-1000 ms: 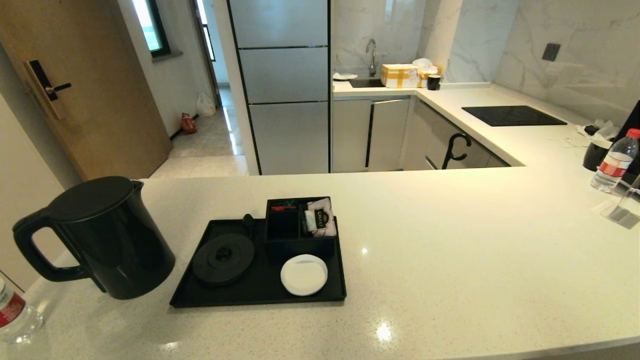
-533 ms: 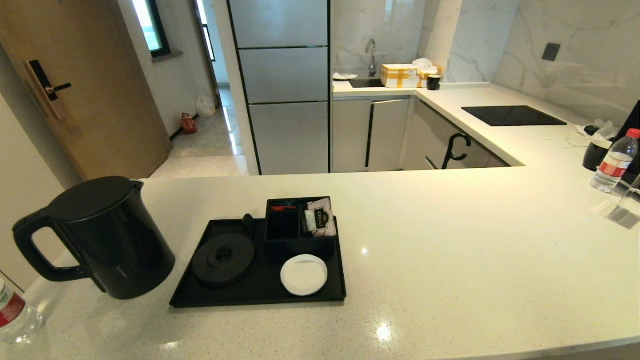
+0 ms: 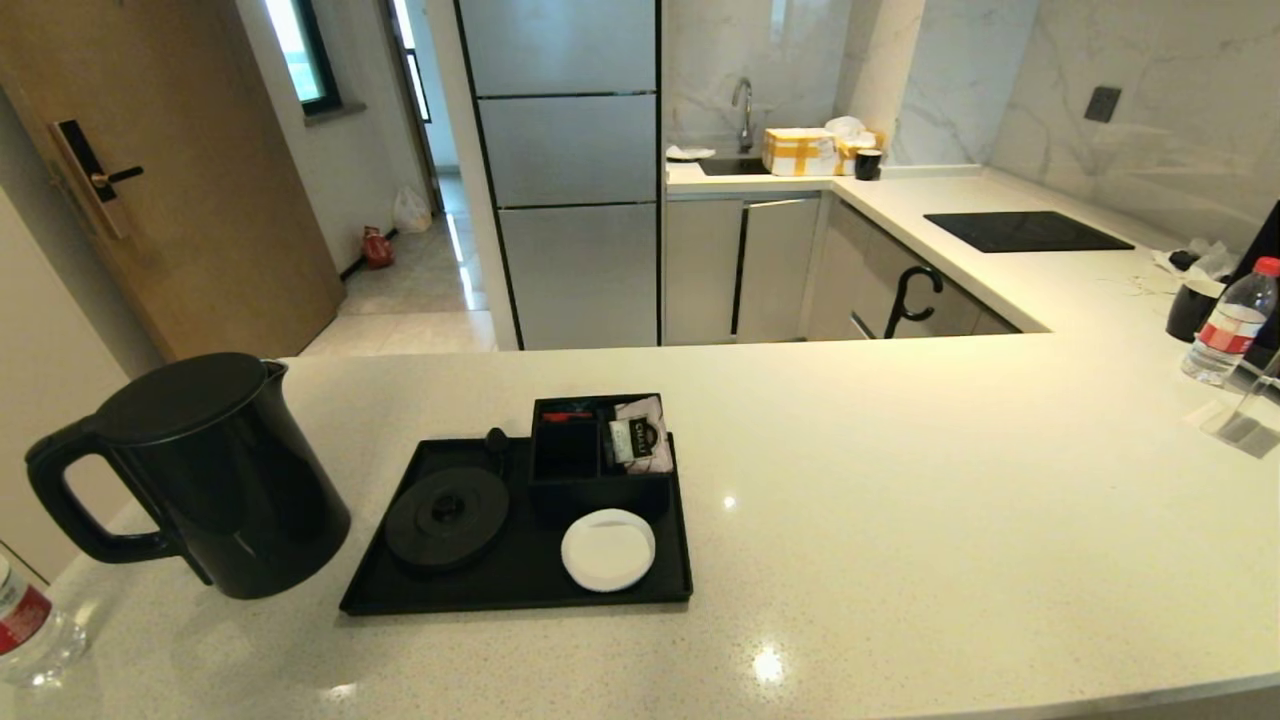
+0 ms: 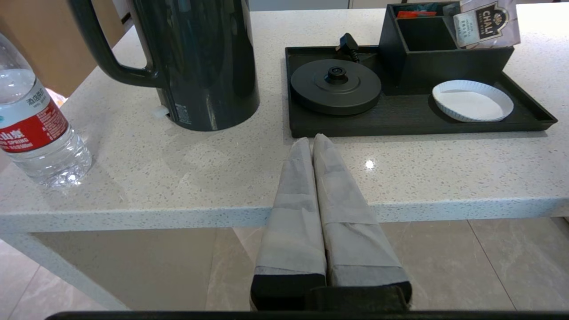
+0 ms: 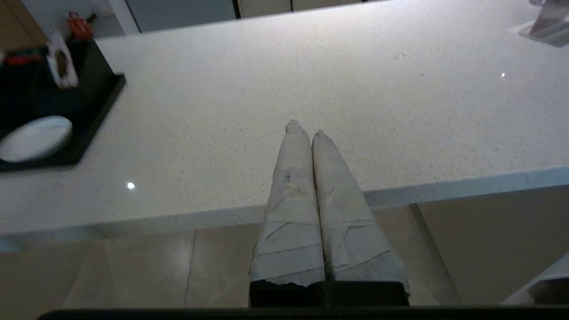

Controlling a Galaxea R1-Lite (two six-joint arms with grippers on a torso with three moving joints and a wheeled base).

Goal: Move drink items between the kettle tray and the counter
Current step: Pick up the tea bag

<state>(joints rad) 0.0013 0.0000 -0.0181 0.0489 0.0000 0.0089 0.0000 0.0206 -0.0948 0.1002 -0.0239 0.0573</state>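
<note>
While neither arm shows from the head, the kettle [image 3: 205, 470] stands on the tabletop [image 3: 900, 500] beside its tray [image 3: 520, 585]. Left pincer [image 4: 312, 138] closed, empty, kettle ahead; right pincer [image 5: 305, 128] closed, tray off aside.

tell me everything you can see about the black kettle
The kettle is tall, smooth, glossy black, with a flat round lid and a loop handle pointing away from the kettle tray. It stands upright on the counter, left of the tray and off its round kettle base. A small label sits low on its side. Nothing grips it.
</note>
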